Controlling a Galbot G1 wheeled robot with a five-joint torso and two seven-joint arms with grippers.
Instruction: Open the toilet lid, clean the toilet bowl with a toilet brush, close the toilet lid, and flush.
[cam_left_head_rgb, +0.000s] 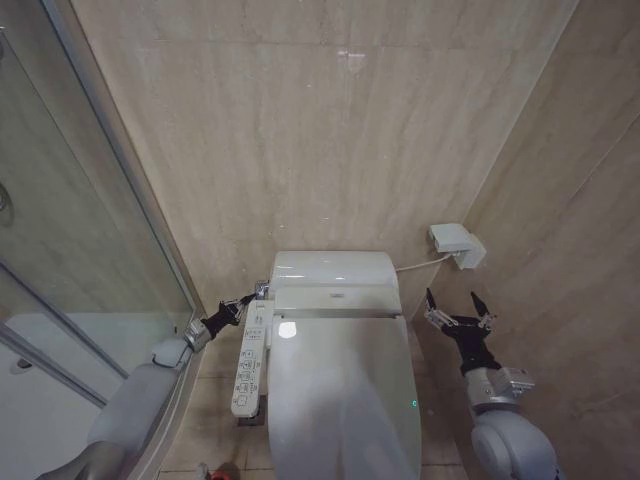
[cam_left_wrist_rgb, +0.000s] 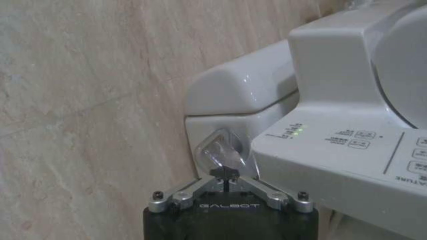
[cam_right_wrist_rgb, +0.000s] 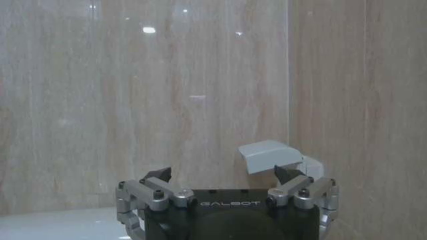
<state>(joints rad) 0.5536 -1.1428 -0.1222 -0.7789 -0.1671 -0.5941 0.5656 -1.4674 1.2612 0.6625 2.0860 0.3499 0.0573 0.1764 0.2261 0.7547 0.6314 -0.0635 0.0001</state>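
The toilet lid (cam_left_head_rgb: 345, 390) lies shut, covering the toilet bowl. My left gripper (cam_left_head_rgb: 248, 298) reaches to the left rear corner of the toilet. In the left wrist view, the left gripper (cam_left_wrist_rgb: 225, 173) is shut, its tips touching the chrome flush lever (cam_left_wrist_rgb: 222, 148) on the side of the white rear unit (cam_left_wrist_rgb: 233, 90). My right gripper (cam_left_head_rgb: 456, 303) hovers open to the right of the toilet, holding nothing; the right gripper (cam_right_wrist_rgb: 222, 172) faces the wall. A bit of the red holder cup (cam_left_head_rgb: 225, 470) shows at the lower edge; the toilet brush itself is out of view.
A long white button panel (cam_left_head_rgb: 252, 358) runs along the toilet's left side. A glass shower door (cam_left_head_rgb: 90, 250) stands close on the left. A white box (cam_left_head_rgb: 457, 244) with a cable hangs on the wall at the right corner (cam_right_wrist_rgb: 270, 156). Beige tiled walls close in on both sides.
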